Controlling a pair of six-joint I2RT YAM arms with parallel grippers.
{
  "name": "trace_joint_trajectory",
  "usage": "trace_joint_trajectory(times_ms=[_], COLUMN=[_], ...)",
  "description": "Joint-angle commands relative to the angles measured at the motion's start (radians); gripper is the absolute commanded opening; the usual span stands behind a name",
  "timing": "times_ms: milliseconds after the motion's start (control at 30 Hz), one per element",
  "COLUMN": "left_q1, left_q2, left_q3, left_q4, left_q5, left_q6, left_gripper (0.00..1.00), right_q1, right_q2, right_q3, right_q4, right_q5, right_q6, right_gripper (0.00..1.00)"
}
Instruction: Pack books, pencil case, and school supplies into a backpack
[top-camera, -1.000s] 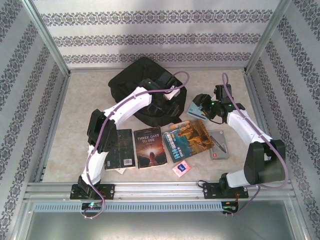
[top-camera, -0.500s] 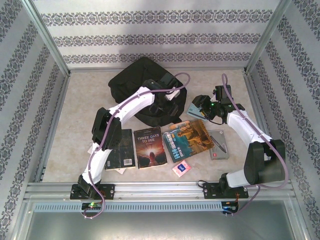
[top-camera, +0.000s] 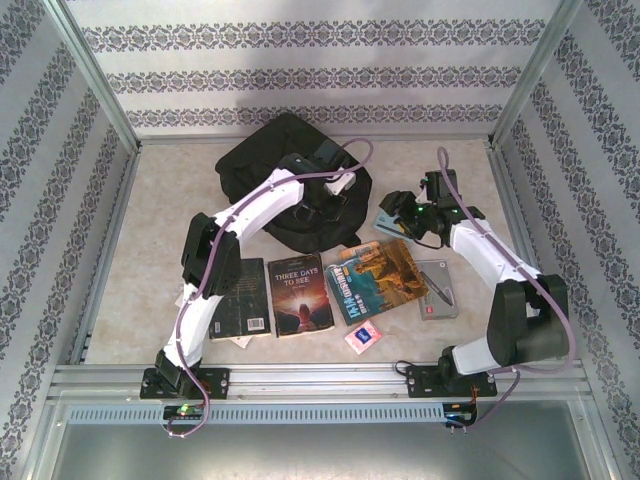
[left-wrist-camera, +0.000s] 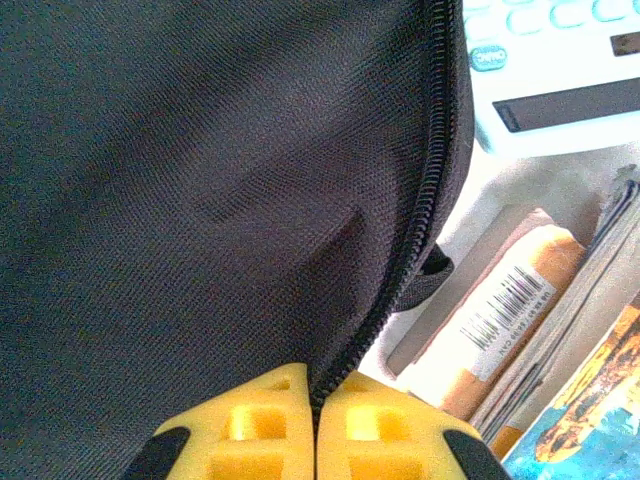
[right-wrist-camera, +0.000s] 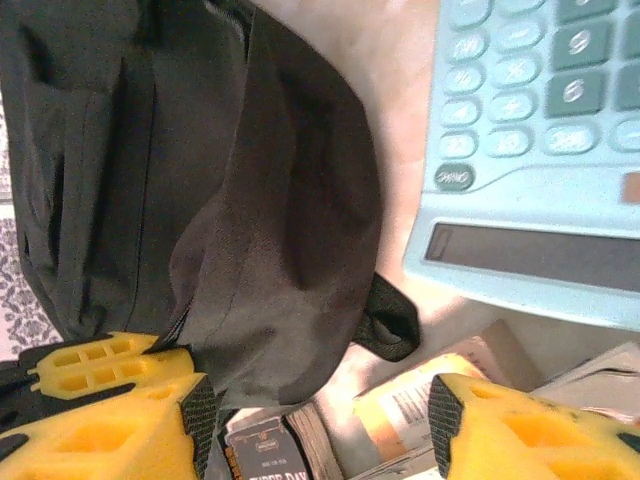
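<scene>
A black backpack (top-camera: 255, 165) lies flat at the far middle of the table (top-camera: 160, 200). Its long axis slants from far left to near right. A rounded end with a small loop (right-wrist-camera: 385, 320) points toward the pale blue calculator (right-wrist-camera: 540, 150) just beside it. The left gripper (left-wrist-camera: 315, 425) is closed, its yellow fingers pressed together and pinching the backpack's edge where the zip (left-wrist-camera: 425, 200) runs down between them. The right gripper (right-wrist-camera: 322, 412) hangs partly open and holds nothing, its fingers spread above the backpack's edge. The books (top-camera: 300, 293) lie in a row nearer the arms, mostly lengthwise near to far.
</scene>
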Motion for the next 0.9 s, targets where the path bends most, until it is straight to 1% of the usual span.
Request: trace_joint_trajectory(times_ms=[0, 100, 233, 367, 433, 533, 633, 800, 867], left_q1=[0.019, 0.026, 0.035, 0.048, 0.056, 0.067, 0.073, 0.084, 0.092], left_q2=[-0.070, -0.098, -0.120, -0.143, -0.148, -0.148, -0.150, -0.153, -0.156], left_q3=[-0.047, -0.088, -0.127, -0.173, -0.186, -0.195, -0.201, -0.213, -0.221], left_q4=[0.037, 0.065, 0.092, 0.128, 0.140, 0.147, 0.157, 0.174, 0.181], left_q5=[0.101, 0.141, 0.179, 0.218, 0.234, 0.255, 0.281, 0.311, 0.321], left_q6=[-0.032, -0.040, -0.051, -0.072, -0.081, -0.092, -0.098, -0.109, -0.116], left_gripper=[0.00, 0.00, 0.00, 0.00, 0.00, 0.00, 0.00, 0.00, 0.01], right_q1=[0.050, 0.095, 0.134, 0.140, 0.142, 0.148, 0.150, 0.149, 0.148], right_q2=[0.059, 0.123, 0.210, 0.273, 0.300, 0.309, 0.316, 0.340, 0.348], right_q3=[0.057, 0.106, 0.180, 0.211, 0.217, 0.208, 0.192, 0.182, 0.181], right_q4=[0.014, 0.040, 0.060, 0.093, 0.109, 0.117, 0.125, 0.131, 0.127], right_q5=[-0.027, -0.039, -0.027, -0.017, -0.024, -0.015, -0.018, -0.033, -0.033], right_q6=[-0.007, 0.031, 0.072, 0.111, 0.123, 0.124, 0.117, 0.091, 0.080], right_gripper=[0.63, 0.66, 0.67, 0.63, 0.56, 0.43, 0.35, 0.12, 0.05])
